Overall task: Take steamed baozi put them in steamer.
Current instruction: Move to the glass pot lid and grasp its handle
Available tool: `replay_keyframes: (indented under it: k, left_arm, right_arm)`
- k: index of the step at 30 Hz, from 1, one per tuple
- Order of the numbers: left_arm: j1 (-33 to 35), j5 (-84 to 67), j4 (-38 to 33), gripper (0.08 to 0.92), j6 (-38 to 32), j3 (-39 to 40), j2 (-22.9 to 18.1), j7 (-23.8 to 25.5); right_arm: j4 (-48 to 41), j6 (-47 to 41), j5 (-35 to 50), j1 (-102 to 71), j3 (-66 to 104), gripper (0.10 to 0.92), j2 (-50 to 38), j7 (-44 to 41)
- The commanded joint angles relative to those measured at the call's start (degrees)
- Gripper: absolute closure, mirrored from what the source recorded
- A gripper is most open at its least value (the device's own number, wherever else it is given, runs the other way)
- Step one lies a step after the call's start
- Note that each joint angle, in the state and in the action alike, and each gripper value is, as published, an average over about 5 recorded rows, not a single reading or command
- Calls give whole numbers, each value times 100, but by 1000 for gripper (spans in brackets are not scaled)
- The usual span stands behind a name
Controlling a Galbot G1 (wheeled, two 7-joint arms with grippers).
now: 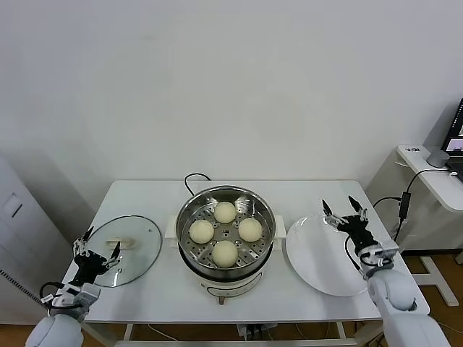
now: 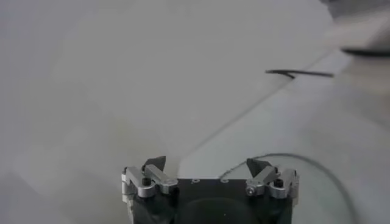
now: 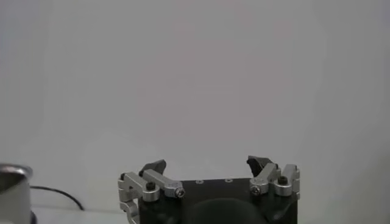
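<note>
Several cream-white steamed baozi (image 1: 225, 212) rest on the perforated tray inside the shiny steamer (image 1: 189, 217) at the middle of the table. My left gripper (image 1: 98, 246) hangs open over the table's left edge, beside the glass lid, holding nothing. In the left wrist view its fingers (image 2: 155, 164) stand wide apart. My right gripper (image 1: 341, 211) is raised open above the white plate, right of the steamer, also empty. Its spread fingers (image 3: 261, 163) face the bare wall in the right wrist view, where the steamer's rim (image 3: 13, 171) shows at the edge.
A round glass lid (image 1: 137, 244) lies flat left of the steamer. A large white plate (image 1: 311, 253) lies to its right, bare. The steamer's black cord (image 1: 191, 178) loops behind it. A side table with a laptop (image 1: 456, 137) stands at the far right.
</note>
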Motion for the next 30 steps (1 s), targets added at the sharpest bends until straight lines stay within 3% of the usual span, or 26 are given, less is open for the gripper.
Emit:
replay_keyframes:
  k: [1,16,30]
  left_arm:
    - [-286,3376,1385,177,-1361,-19,-238,-239]
    - [-973,4992,2480,177,-1624,-215,-588,-1245]
    - [-1502,5204,2776,177,-1633,-152,-702,-1306]
  right_arm:
    - [-24,113,-552,-482,588,203,477,140]
    - [-289,98,-603,-295,440,203,511,36]
    - [-399,118,-593,-253,441,203,509,-31]
